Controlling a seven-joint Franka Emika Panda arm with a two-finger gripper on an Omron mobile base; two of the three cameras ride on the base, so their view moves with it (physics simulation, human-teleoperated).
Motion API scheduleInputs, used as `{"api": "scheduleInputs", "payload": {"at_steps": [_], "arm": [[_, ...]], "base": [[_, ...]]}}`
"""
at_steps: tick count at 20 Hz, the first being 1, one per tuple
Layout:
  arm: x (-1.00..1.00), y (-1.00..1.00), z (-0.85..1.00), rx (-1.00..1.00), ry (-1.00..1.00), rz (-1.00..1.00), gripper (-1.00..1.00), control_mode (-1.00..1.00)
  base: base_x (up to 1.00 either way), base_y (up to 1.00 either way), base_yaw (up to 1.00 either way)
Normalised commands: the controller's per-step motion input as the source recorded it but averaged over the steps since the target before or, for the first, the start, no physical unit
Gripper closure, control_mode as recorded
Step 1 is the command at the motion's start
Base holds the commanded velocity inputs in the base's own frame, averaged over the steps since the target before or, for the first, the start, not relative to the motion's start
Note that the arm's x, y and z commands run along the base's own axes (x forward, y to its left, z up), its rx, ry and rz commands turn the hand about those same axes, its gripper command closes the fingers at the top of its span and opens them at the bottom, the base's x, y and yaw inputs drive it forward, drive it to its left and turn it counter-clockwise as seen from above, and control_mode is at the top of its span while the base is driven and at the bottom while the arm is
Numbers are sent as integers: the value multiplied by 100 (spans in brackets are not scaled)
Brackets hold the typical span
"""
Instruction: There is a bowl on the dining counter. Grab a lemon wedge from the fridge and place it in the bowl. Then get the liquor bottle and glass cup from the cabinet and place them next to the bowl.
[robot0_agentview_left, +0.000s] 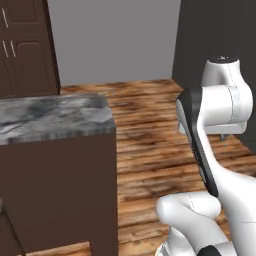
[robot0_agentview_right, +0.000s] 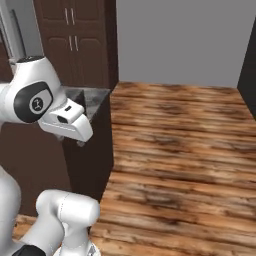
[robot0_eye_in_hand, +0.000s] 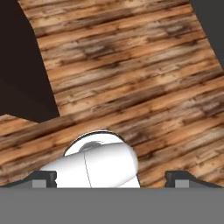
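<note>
The dining counter (robot0_agentview_left: 55, 117) shows its grey marbled top and dark brown end panel at the left of the left base view. In the right base view its corner (robot0_agentview_right: 92, 97) sits behind my hand. My gripper (robot0_eye_in_hand: 112, 180) hangs over the wooden floor beside the counter's end, open, with nothing between its fingertips (robot0_eye_in_hand: 43, 178). A pale silver-grey strip with a dark vertical bar, apparently the fridge (robot0_agentview_right: 14, 30), stands at the top left of the right base view. The bowl, lemon wedge, liquor bottle and glass cup are out of view.
Dark brown cupboard doors (robot0_agentview_left: 22, 47) with thin silver handles stand behind the counter; I cannot tell whether they are the cabinet. Open wooden floor (robot0_agentview_right: 180, 150) stretches right of the counter up to a grey wall (robot0_agentview_left: 115, 40). A dark wall (robot0_agentview_left: 210, 35) closes the far right.
</note>
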Motion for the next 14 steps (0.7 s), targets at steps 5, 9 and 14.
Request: {"api": "scheduleInputs", "payload": {"at_steps": [5, 9, 14], "arm": [[0, 0, 0, 0, 0, 0, -100, 100], [0, 0, 0, 0, 0, 0, -100, 100], [0, 0, 0, 0, 0, 0, -100, 100]], "base": [[88, -100, 30], [87, -88, 38], [83, -63, 48]]}}
